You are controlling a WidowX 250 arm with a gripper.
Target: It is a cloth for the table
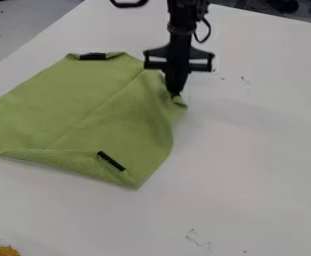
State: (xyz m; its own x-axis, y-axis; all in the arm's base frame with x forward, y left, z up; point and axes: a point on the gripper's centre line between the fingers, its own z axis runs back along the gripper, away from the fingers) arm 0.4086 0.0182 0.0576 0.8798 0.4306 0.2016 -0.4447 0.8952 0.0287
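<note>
The black gripper (176, 93) hangs down at the upper middle of the view, its tip at the right corner of the green cloth (97, 110). It is shut on that corner, where the fabric bunches up around the tip. The cloth lies over the left and middle part of the white table (251, 150). Its lower edge is folded over toward the middle, and black strips sit at its top, left and lower edges.
Small dark marks show on the table right of the gripper and near the front edge. An orange object (7, 251) is at the bottom left corner. Grey floor lies beyond the table's upper left edge.
</note>
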